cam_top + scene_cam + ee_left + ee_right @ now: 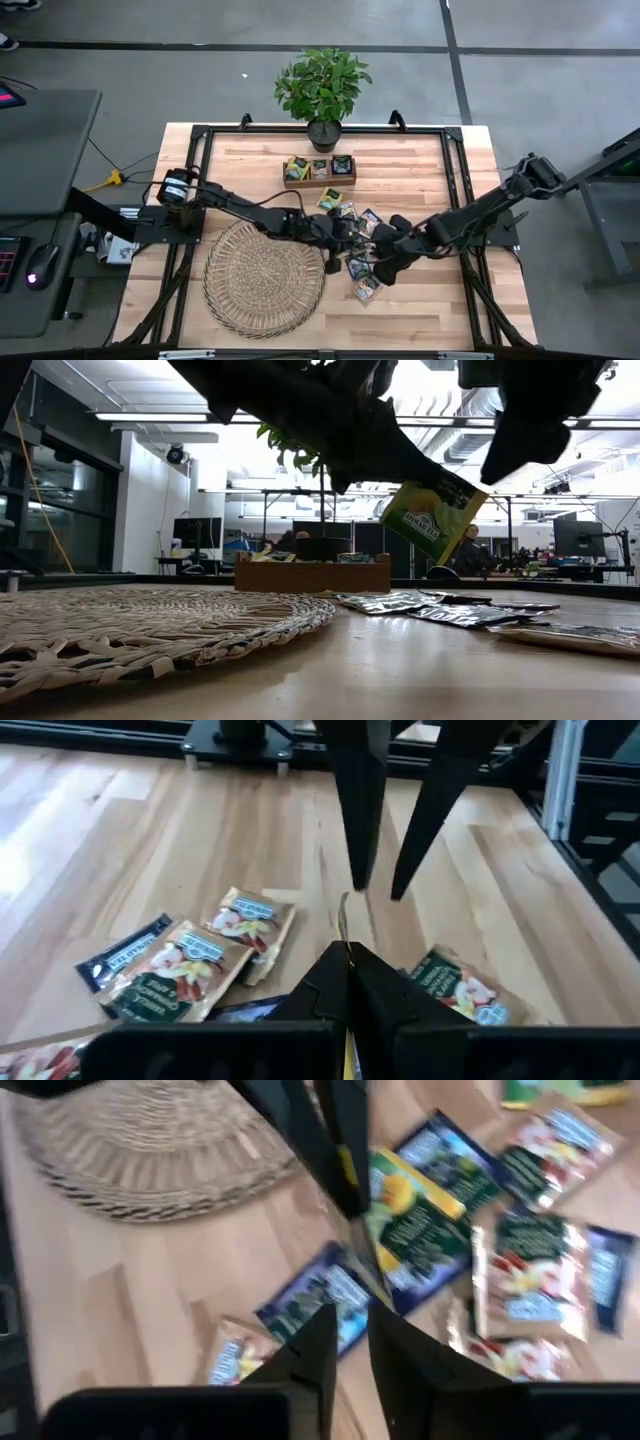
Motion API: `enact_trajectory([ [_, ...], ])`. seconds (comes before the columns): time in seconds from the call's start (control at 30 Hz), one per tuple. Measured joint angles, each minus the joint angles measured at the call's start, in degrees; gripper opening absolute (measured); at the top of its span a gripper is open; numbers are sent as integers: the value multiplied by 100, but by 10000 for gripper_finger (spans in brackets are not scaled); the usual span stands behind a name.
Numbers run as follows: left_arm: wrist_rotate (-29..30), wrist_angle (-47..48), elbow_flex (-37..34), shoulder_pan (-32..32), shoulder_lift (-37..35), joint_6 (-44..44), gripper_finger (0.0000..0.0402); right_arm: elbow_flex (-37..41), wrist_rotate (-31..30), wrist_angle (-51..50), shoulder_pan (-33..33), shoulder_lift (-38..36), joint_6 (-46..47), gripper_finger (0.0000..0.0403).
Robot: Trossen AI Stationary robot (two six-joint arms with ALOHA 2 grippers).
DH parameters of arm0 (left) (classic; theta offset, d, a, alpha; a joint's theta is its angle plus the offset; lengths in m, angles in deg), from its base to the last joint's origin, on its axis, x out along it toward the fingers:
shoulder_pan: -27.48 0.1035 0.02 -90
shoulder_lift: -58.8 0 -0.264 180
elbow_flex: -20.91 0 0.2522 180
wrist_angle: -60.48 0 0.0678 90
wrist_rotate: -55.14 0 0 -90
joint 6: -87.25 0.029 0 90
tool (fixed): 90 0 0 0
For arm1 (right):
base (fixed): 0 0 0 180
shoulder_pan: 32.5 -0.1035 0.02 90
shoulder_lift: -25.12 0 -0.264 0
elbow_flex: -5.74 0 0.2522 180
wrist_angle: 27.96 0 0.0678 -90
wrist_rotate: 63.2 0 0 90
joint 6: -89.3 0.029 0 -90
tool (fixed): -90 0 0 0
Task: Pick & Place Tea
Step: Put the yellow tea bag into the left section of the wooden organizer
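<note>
The left gripper (345, 232), over mid-table, has its dark fingers pinched on a yellow-green square tea sachet (432, 513), which the low view shows hanging tilted in the air, clear of the wood. The right gripper (392, 262) sits just beside it toward four o'clock, its fingers slightly parted and holding nothing, so this looks like a hand-over or a fresh lift just completed. The rest of the loose flat tea sachets (362, 268), dark navy and pale ones, lie scattered on the pale plank table (420, 170) above and below the left gripper in the high view. The round woven wicker mat (262, 278) lies at about seven o'clock of it; the small brown wooden tray (320, 172), already holding some sachets, at twelve o'clock, before the potted green plant (322, 88). Next, I judge, the left arm must carry its sachet to the tray, lower, then release.
</note>
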Motion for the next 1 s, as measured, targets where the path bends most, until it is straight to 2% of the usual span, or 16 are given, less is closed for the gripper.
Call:
enact_trajectory([
  [0.17, 27, 4, 0, 184, 0, -50, 0, 0, -337, -605, -288, -45, 612, 89],
  [0.37, 62, -231, -321, 530, -350, -110, 0, 2, -913, -1221, -811, -52, 1420, 94],
  [0.47, 105, -385, -888, 735, -713, -151, 0, 2, -1117, -1445, -1056, -51, 1759, 95],
  [0.77, 468, -2055, -2923, 1387, -2138, -314, 0, 4, -1231, -1463, -1276, -51, 1955, 95],
  [0.9, 458, -2675, -3462, 1757, -2523, -430, 0, 7, -1310, -1354, -1166, -51, 1930, 95],
  [1.0, 229, -2846, -3733, 2098, -2669, -453, 0, 7, -1320, -1184, -1004, -52, 1917, 95],
])
